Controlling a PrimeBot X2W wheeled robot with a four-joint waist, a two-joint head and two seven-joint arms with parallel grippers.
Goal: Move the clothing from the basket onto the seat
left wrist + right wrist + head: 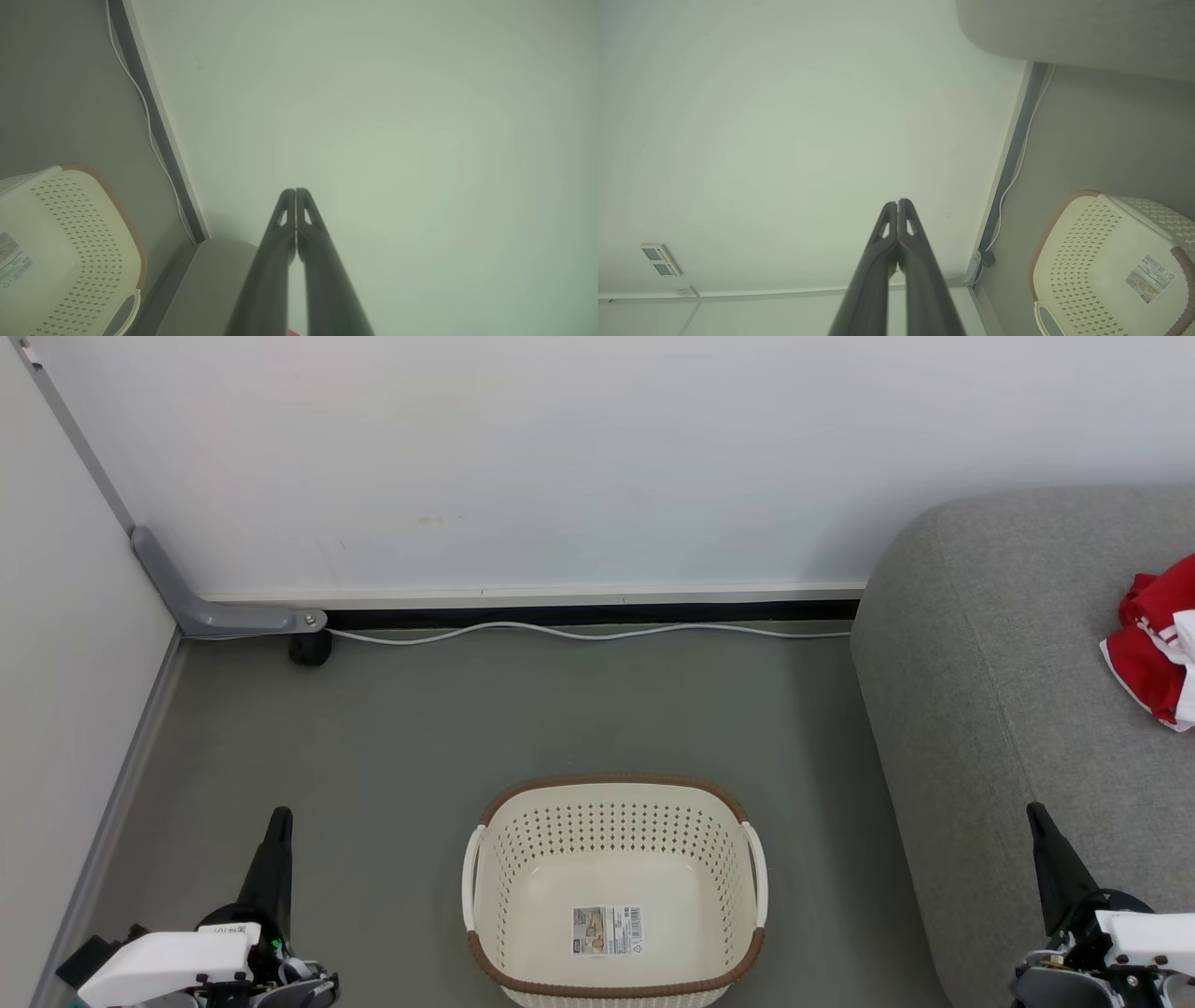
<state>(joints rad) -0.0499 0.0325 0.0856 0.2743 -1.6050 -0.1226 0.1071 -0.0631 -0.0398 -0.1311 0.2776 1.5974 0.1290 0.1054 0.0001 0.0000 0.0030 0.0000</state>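
clothing (1153, 653): soft red-white crumple on seat (990, 691), rounded grey fabric | basket (611, 780): perforated cream oval, brown rim, on floor (392, 737) | left claw (295, 191), right claw (897, 203): fingers pressed together, holding nothing

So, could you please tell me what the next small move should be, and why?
Probably none beyond resting the arms: the basket has a bare bottom with just its label, the red clothing lies on the seat, and the left end effector and right end effector are shut on nothing.
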